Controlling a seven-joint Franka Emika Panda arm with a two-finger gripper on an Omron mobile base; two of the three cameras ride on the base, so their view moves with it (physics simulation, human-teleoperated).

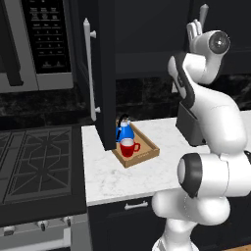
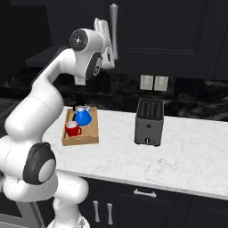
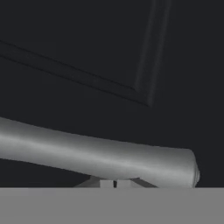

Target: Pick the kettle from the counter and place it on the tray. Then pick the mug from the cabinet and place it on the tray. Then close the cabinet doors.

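Note:
The blue kettle point(image 1: 124, 130) point(image 2: 83, 116) and the red mug point(image 1: 128, 147) point(image 2: 72, 129) stand together on the wooden tray point(image 1: 147, 153) point(image 2: 80, 139) on the white counter point(image 1: 137, 171) point(image 2: 178, 147). The left cabinet door point(image 1: 105, 73) hangs open, edge-on above the tray, its silver bar handle point(image 1: 89, 68) facing left. My gripper point(image 1: 198, 24) point(image 2: 109, 33) point(image 3: 114, 183) is raised high and shut, right against the long silver handle point(image 2: 114, 26) point(image 3: 100, 155) of the right cabinet door point(image 2: 169, 31) point(image 3: 65, 43). Nothing is held between its fingers.
A dark grey toaster point(image 2: 149, 121) stands on the counter right of the tray. The microwave point(image 1: 34, 44) hangs above the black stove point(image 1: 39, 162) on the left. Wall outlets point(image 2: 153, 82) sit behind the toaster, and black drawers point(image 2: 144, 193) lie below the counter edge.

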